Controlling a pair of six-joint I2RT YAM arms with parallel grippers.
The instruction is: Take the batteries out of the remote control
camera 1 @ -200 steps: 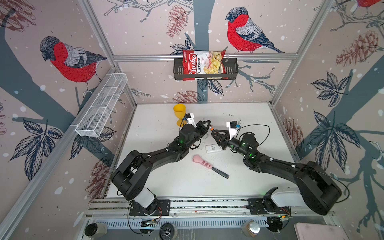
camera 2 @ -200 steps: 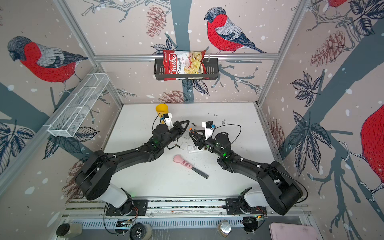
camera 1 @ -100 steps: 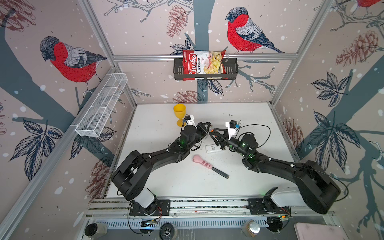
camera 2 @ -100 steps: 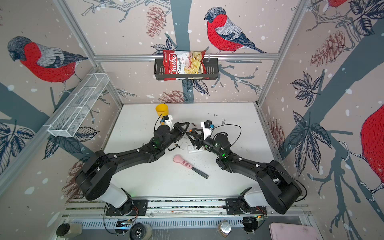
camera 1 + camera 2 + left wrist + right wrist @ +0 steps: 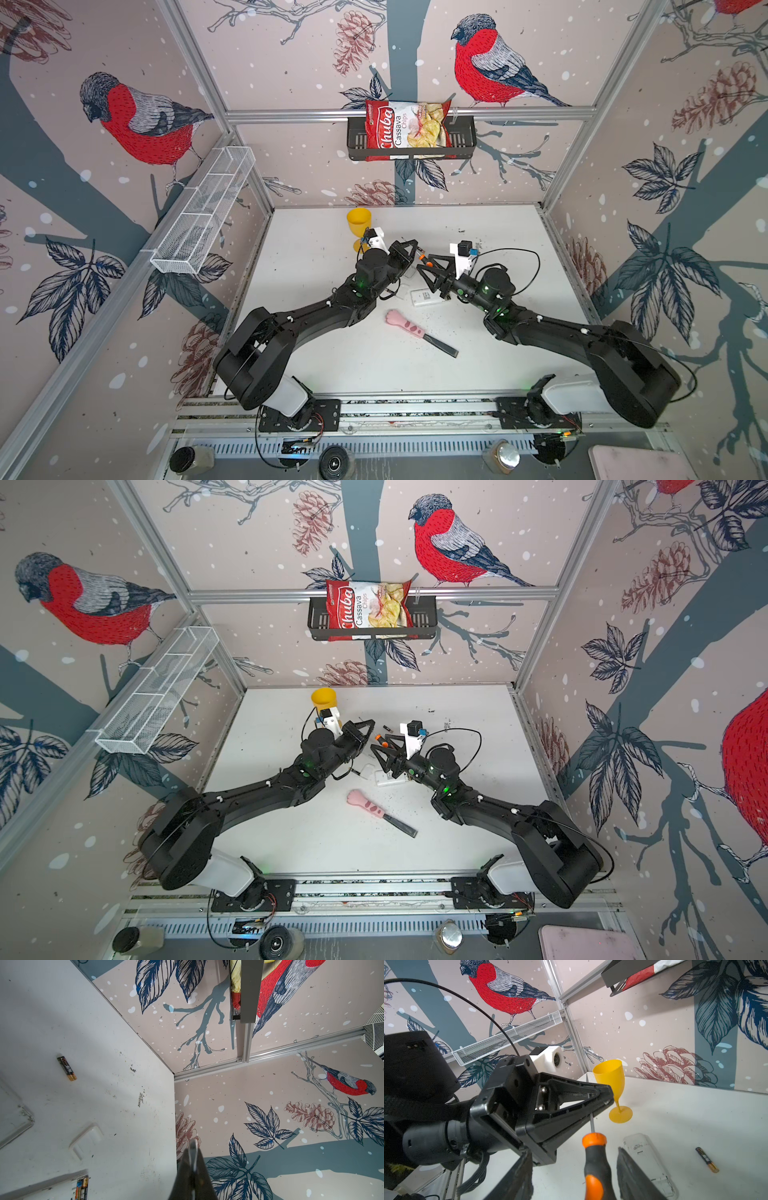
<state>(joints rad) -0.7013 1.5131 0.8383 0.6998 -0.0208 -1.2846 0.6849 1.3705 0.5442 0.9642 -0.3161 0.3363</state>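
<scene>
Though one slim black gold-ended battery (image 5: 388, 728) lies loose on the white tabletop's (image 5: 291, 837) far half in a top view, the left wrist view shows more batteries (image 5: 82, 1187) inside the white plastic remote control (image 5: 52, 1188). In the right wrist view, our left gripper (image 5: 609, 1098) pinches the orange-and-black screwdriver (image 5: 595, 1159) by its shaft, and the right gripper (image 5: 574, 1167) is open around its handle. We judge prying those out comes next.

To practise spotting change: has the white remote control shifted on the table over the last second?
No. In a top view the remote control lies where it did, at the same spot between the yellow goblet and the pink-handled knife.
</scene>
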